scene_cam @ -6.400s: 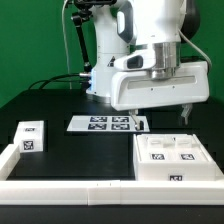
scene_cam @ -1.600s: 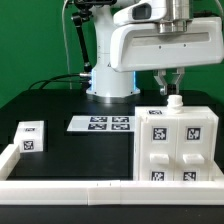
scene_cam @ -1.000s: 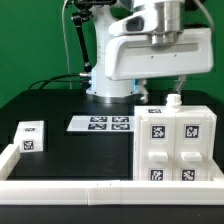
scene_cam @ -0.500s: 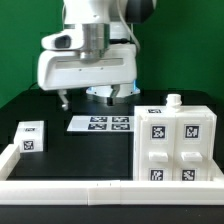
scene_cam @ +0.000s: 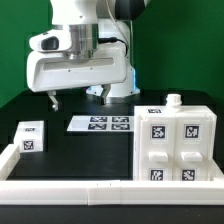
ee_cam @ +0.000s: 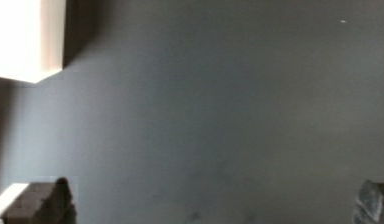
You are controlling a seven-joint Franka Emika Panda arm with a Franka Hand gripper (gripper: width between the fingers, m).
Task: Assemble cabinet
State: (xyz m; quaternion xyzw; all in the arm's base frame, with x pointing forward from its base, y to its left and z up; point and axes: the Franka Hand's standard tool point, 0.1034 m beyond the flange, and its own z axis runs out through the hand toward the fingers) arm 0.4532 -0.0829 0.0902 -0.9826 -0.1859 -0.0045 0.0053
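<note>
The cabinet (scene_cam: 178, 145) is a large white box standing upright at the exterior view's right, with black-and-white tags on its front and a small white knob on top. A small tagged white drawer block (scene_cam: 30, 136) sits on the black table at the exterior view's left. My gripper (scene_cam: 79, 99) hangs open and empty above the table, left of centre and in front of the marker board, between the block and the cabinet. In the wrist view my gripper (ee_cam: 210, 205) shows wide-set fingertips (ee_cam: 43, 200) over bare dark table, with a white piece (ee_cam: 29, 40) at one corner.
The marker board (scene_cam: 106, 124) lies flat in the middle of the table. A low white border wall (scene_cam: 70, 187) runs along the front and the exterior view's left edge. The robot base (scene_cam: 105, 85) stands behind.
The cabinet went from lying flat to standing upright earlier. My gripper has let it go and moved from above the cabinet to the exterior view's left, and it is higher now.
</note>
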